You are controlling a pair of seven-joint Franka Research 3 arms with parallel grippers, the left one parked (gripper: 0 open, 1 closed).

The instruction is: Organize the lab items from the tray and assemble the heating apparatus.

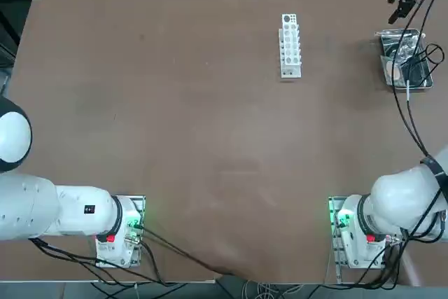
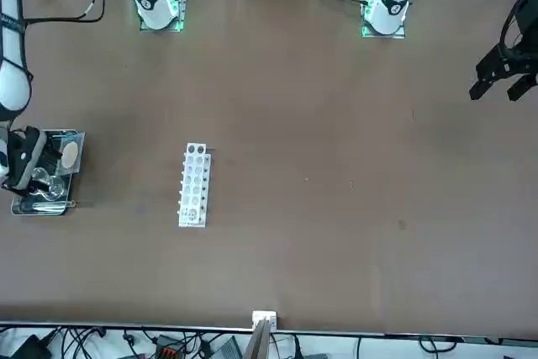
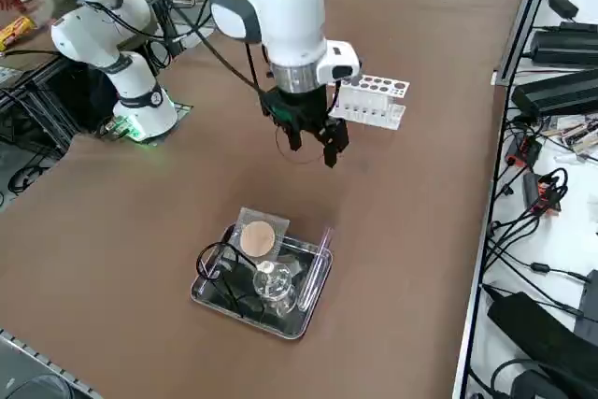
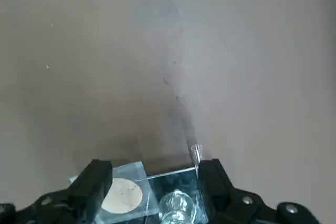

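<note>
1. Tray [image 3: 309,296] sits near the table's right edge, holding the glass burner [image 3: 273,285], mesh square [image 3: 258,236] and black wire tripod [image 3: 217,268].
2. We see our right gripper [image 3: 313,147] hanging above the table beside the tray, fingers wide apart, holding nothing.

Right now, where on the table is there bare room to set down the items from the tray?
The widest bare stretch lies between the white rack and the arm bases. A narrower strip separates the rack from the tray. The tray is crowded: mesh square, glass burner, wire tripod. The open right claw hangs above it.
</note>
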